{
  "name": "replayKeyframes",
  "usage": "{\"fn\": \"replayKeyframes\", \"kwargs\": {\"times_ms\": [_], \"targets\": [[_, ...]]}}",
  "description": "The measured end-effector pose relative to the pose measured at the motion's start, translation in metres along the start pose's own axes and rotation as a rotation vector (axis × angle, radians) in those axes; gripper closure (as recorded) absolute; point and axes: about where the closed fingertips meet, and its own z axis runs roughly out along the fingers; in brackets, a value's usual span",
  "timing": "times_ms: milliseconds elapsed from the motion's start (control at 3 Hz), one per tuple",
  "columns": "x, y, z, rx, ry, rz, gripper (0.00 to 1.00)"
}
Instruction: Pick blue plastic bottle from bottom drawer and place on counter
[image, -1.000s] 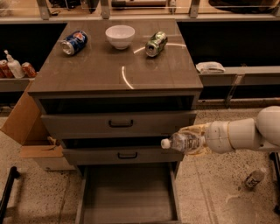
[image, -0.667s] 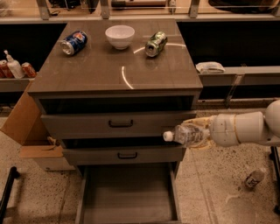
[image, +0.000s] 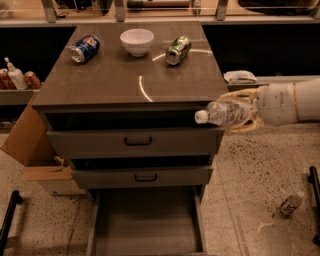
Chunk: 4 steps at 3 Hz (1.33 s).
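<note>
My gripper (image: 239, 113) is shut on the blue plastic bottle (image: 223, 113), a clear bottle with a white cap pointing left. It holds the bottle lying level in the air, just off the counter's right front corner and at about the height of the counter's edge. The counter (image: 115, 80) is a glossy grey-brown slab with curved light reflections. The bottom drawer (image: 145, 225) stands pulled open at the bottom of the view, with a bare grey floor.
On the counter lie a blue soda can (image: 84, 48), a white bowl (image: 136, 41) and a green can (image: 178, 50). Two drawer fronts with black handles (image: 137, 141) are below. A small dark-label bottle (image: 291, 203) lies on the floor at right. A cardboard box (image: 30, 150) stands at left.
My gripper has lifted the bottle from beside the middle drawer front up to the level of the counter's edge.
</note>
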Motion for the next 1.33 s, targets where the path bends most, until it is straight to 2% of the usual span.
{"fn": "replayKeyframes", "kwargs": {"times_ms": [333, 667, 1000, 1333], "targets": [[0.001, -0.021, -0.013, 0.025, 0.007, -0.027, 1.00], [0.001, -0.021, -0.013, 0.025, 0.007, -0.027, 1.00], [-0.005, -0.041, -0.017, 0.030, -0.021, -0.047, 1.00], [-0.013, -0.077, -0.020, -0.023, -0.037, -0.083, 1.00]]}}
